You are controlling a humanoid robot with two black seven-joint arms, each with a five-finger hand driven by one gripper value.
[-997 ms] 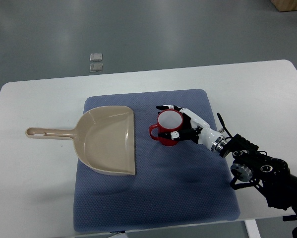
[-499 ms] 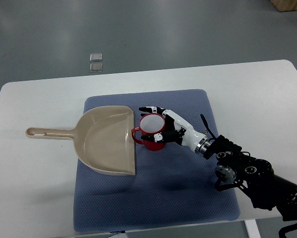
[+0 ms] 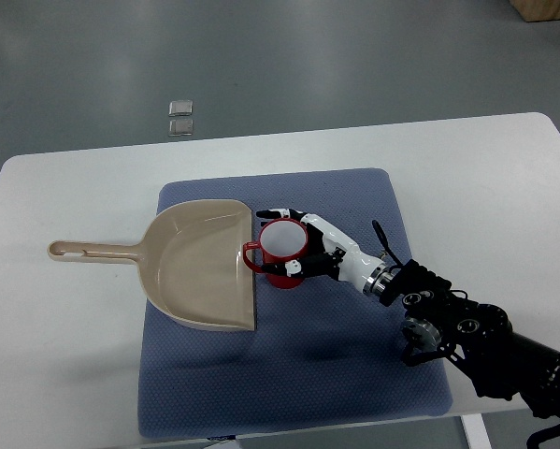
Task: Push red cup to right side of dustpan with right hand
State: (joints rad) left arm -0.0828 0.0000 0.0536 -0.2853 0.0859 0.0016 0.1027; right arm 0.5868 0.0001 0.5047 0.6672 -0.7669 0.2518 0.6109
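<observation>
We see the right hand (image 3: pixel 303 245) with fingers open around the red cup (image 3: pixel 281 252), pushing it. The cup stands upright and empty on a blue mat (image 3: pixel 354 374), its handle touching the empty tan dustpan's (image 3: pixel 200 267) right edge.

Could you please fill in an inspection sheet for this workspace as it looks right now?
Surface: white table with a blue textured mat on it.
Job's things: red cup with white inside upright on the mat, its handle at the open right edge of the beige plastic dustpan.
Clutter: nothing seen on the table.
Hands: right hand open around the cup; left not in view.
Cables: nothing seen.
Surroundings: grey floor with two small square plates.
</observation>
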